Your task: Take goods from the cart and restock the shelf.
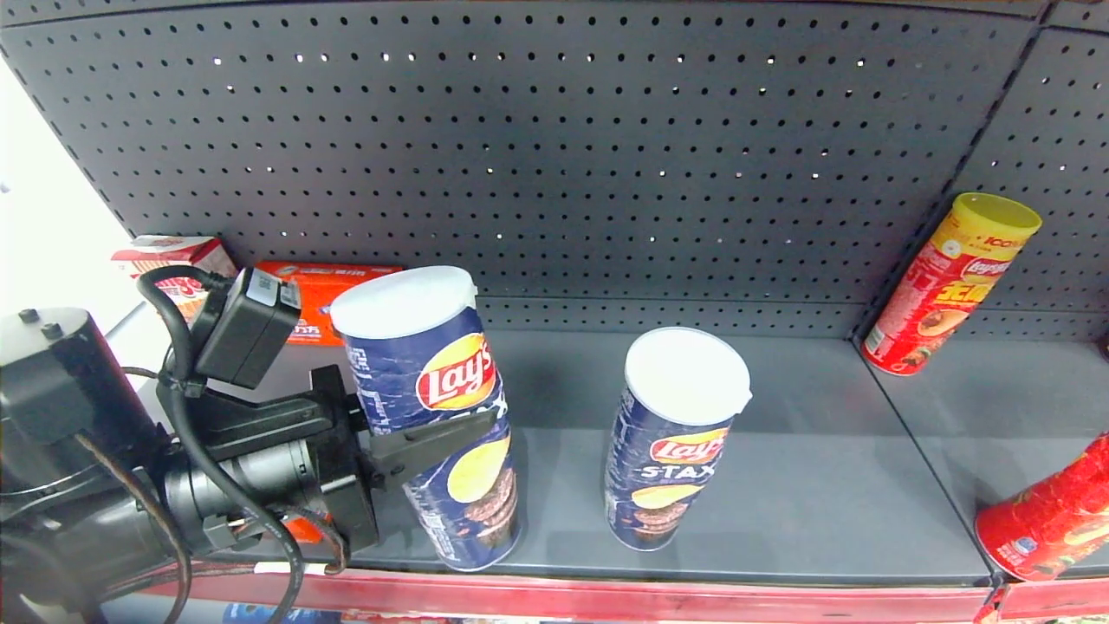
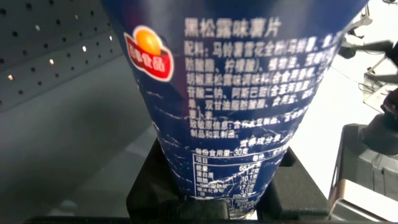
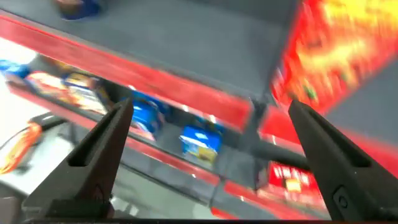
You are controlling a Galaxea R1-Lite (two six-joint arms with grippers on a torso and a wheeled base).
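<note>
Canister of dark blue cardboard with a white plastic lid (image 1: 429, 381) is leaning slightly at the front left of the grey metal shelf (image 1: 806, 485), its base sitting close to the red front edge strip (image 1: 693, 598); whether it is resting on the shelf cannot be told. The left gripper (image 1: 450, 433) is clamping it around the middle, its black fingers (image 1: 433, 444) pressing on the tube's sides. Near it, to the right, a second dark blue canister with a white lid (image 1: 671, 451) is standing upright on its own. Behind, a flat orange carton (image 1: 321, 279) and a red-and-white box (image 1: 178, 256) are lying by the perforated grey back panel (image 1: 563, 156). Farther right, a red canister with a yellow lid (image 1: 949, 286) is leaning backward, and another red canister (image 1: 1053, 520) is tilting at the right edge. The right gripper (image 3: 217, 155) is hovering before the red shelf edge, its fingers (image 3: 99, 155) spread wide and holding nothing.
</note>
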